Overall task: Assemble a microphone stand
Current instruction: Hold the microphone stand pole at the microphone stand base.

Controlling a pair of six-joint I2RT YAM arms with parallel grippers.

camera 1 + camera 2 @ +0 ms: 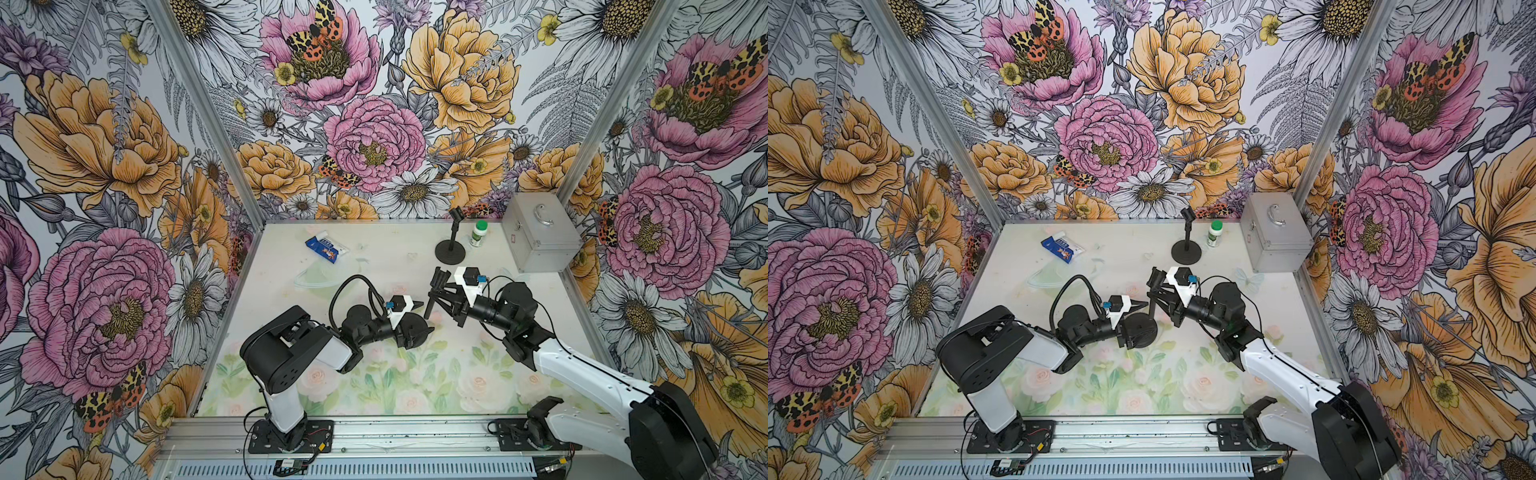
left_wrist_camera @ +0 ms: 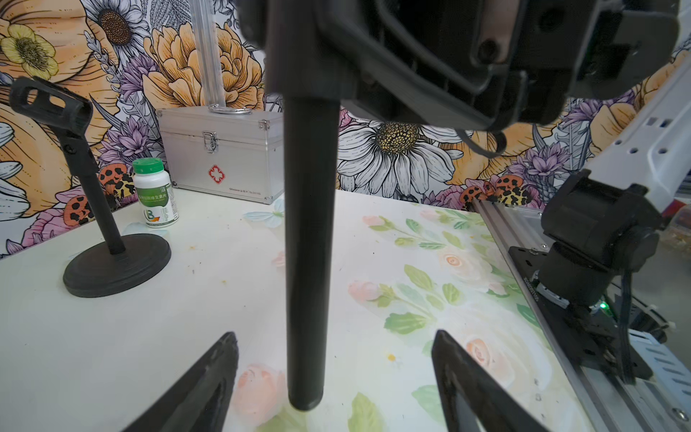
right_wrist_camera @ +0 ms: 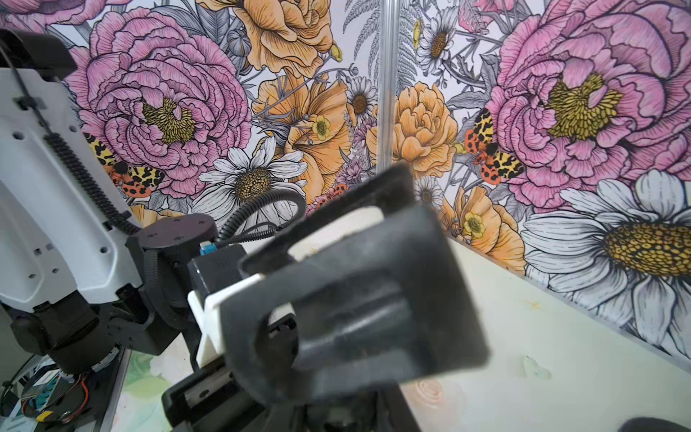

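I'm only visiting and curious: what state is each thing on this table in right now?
Silver case: shut.
Green-capped bottle: upright, cap on.
Finished stand: upright, assembled.
Blue packet: lying flat.
Loose pole: held upright, bottom end bare.
Right gripper: jaws shut on loose pole.
Left gripper: jaws open astride loose pole, not touching.

- A black pole is shown upright at the centre of the left wrist view, lower end bare, a slotted clip fitted on top.
- An assembled stand is seen upright on its round base, right of centre in both top views.
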